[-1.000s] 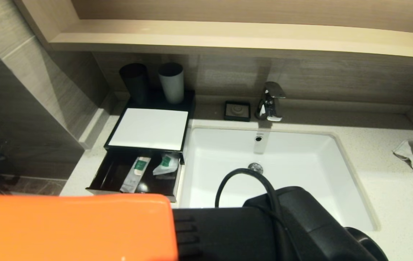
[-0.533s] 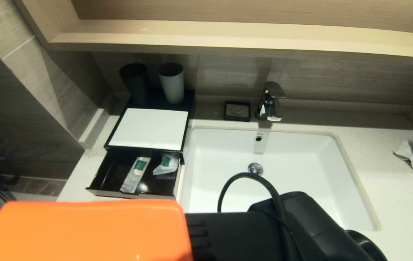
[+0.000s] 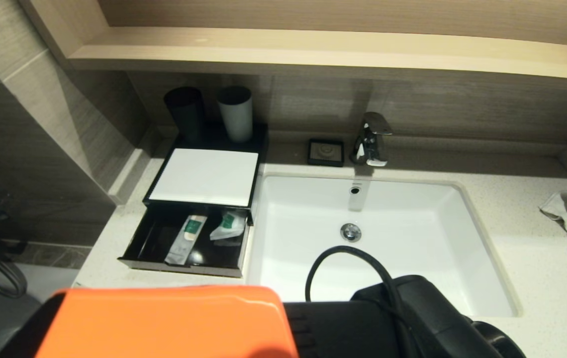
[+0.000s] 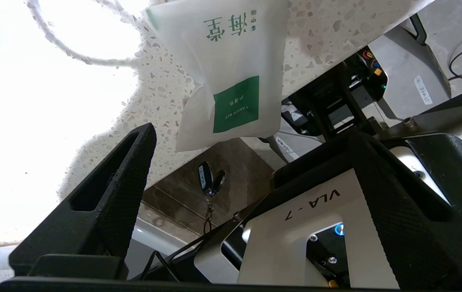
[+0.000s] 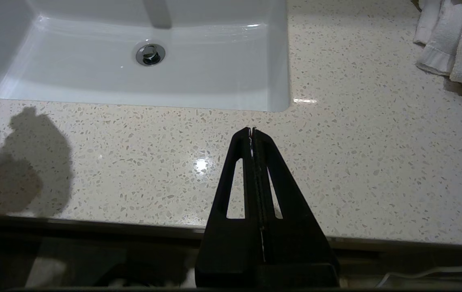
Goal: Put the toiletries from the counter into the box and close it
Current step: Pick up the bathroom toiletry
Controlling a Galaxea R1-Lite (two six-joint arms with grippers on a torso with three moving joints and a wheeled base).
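Now my left arm's orange casing has slid rightward and lower along the bottom of the head view, clearing the open box, where two packets already lie. My left gripper, jaws wide apart, faces a green-labelled packet overhanging the counter edge at the wrist view's top; that one remains to fetch. My right gripper sits pressed together.

The left arm is filling the near left of the head view, its orange shell and black wrist probably hiding the gripper below. The left gripper is standing with its fingers spread wide, gripping nothing. The right gripper is hanging parked at the near edge, fingers pressed together
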